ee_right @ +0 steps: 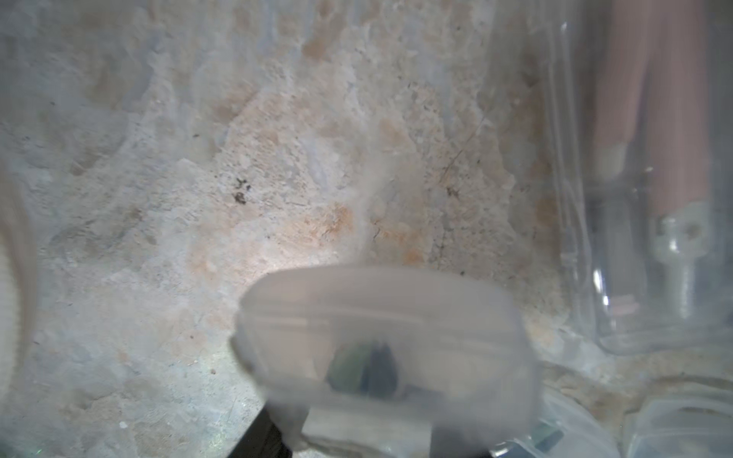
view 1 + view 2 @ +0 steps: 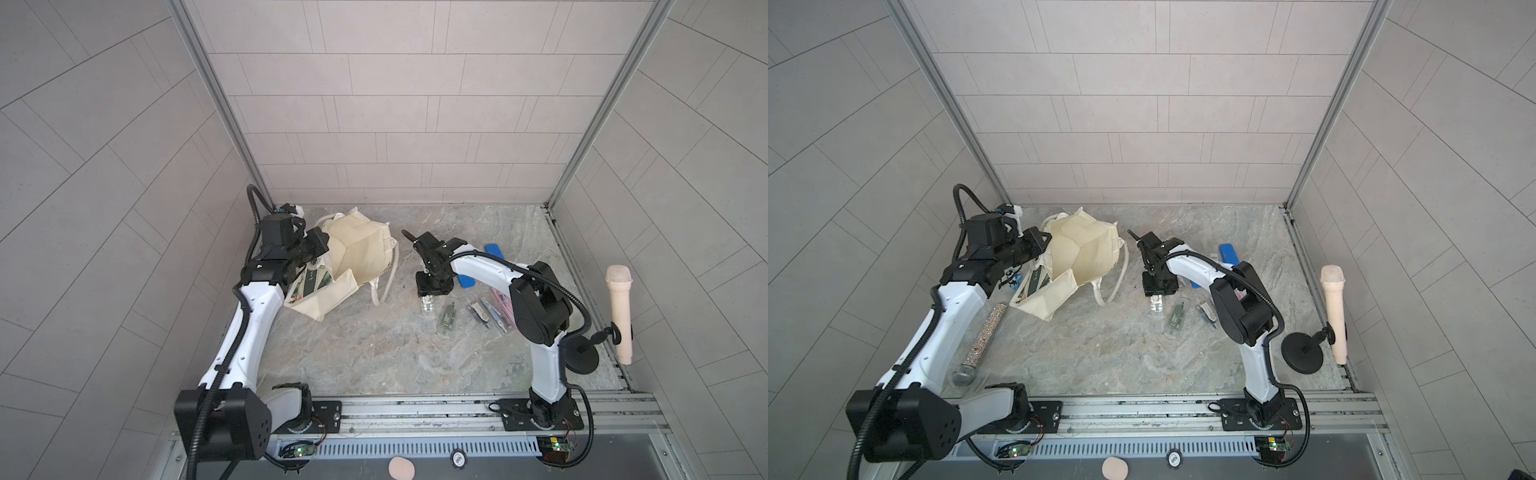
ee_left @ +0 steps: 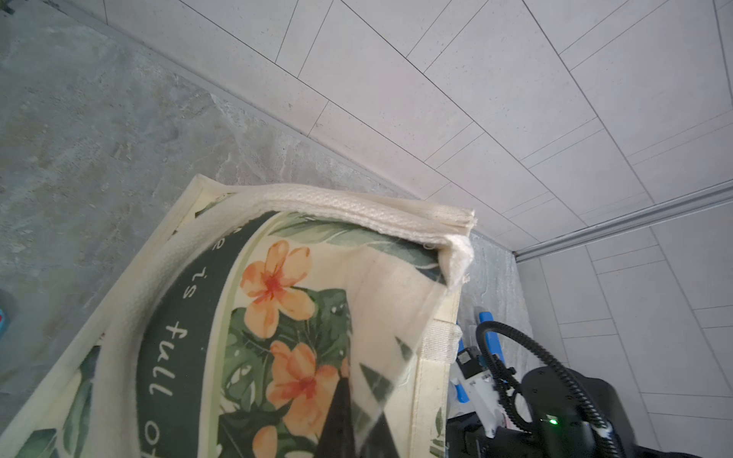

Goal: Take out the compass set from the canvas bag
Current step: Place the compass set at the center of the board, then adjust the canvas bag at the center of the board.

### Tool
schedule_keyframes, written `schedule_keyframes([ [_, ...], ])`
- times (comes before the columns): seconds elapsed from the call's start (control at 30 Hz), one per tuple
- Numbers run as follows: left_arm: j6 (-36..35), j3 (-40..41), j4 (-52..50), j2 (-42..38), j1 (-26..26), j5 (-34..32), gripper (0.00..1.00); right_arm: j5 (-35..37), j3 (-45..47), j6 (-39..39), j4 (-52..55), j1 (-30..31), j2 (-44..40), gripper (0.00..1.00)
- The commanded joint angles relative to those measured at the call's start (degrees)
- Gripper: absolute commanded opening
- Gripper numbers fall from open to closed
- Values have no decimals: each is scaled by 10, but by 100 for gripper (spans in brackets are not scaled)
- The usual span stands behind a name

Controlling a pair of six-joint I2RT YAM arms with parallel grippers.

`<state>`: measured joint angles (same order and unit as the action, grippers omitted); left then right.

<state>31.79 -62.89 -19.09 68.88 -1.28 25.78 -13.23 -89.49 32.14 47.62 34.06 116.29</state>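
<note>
Table: you are working on a grey-green marbled table [image 2: 374, 353]; a metal rail [image 2: 415, 409] along its near edge carries both arm bases
Room: pale tiled walls [image 2: 395, 124] close you in on three sides
Canvas bag: your canvas bag [image 2: 357, 253] lies slumped at the far left of the table; its flower print [image 3: 277, 317] faces the left arm; its loop handles trail to the right
Left pincer: your left pincer [image 2: 321, 248] is pressed together at the bag's edge; you cannot tell whether cloth is nipped in it
Right pincer: your right pincer [image 2: 428, 296] points down, pinching the compass set [image 2: 428, 306], a clear case; it is out of the bag, well apart from it, low at the table
Loose cases: a green case [image 2: 446, 320] lies just beside the held one; grey cases [image 2: 478, 311] lie further right
Microphones: a cream microphone [image 2: 619, 316] stands on a stand at the right edge; a glittery microphone [image 2: 984, 336] lies beside the left arm in a top view
Hidden: part of the bag's inside is out of sight; a blue case [image 2: 494, 251] and a pink case [image 2: 500, 298] sit partly behind the right arm
Blurred: the right wrist view is soft; the held case's contents read only as a dark green smear
</note>
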Motion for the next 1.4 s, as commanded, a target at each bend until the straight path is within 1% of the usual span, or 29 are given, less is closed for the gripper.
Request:
schedule_keyframes([
  [0.0,71,2,54,-14,-4,40,0,22,-18,-7,43,-1,6,52],
  [0.13,91,-11,65,-17,-5,54,0,14,6,9,25,-7,4,63],
  [0.3,94,-19,58,-32,-5,50,0,25,23,6,20,-10,-29,71],
  [0.4,137,-13,89,-34,-5,66,0,29,37,2,10,-13,-66,72],
  [0.57,218,9,170,-30,-4,81,0,43,100,-7,-25,-21,-168,71],
  [0.77,274,27,239,-38,16,43,0,43,237,-23,-88,-28,-314,71],
  [0.87,347,42,311,-26,25,33,0,45,305,-30,-110,-36,-367,71],
  [0.93,391,52,348,-16,28,24,0,39,345,-24,-124,-52,-393,71],
  [1.0,428,58,354,-8,32,10,0,23,380,-8,-145,-77,-424,71],
  [1.07,457,56,349,1,38,5,0,25,403,2,-161,-89,-453,71],
  [1.17,465,40,342,22,64,0,0,29,427,6,-178,-90,-489,71],
  [1.27,462,25,331,45,88,-13,0,48,441,14,-177,-92,-509,71],
  [1.37,460,27,322,63,89,-18,0,45,445,19,-176,-100,-512,71],
])
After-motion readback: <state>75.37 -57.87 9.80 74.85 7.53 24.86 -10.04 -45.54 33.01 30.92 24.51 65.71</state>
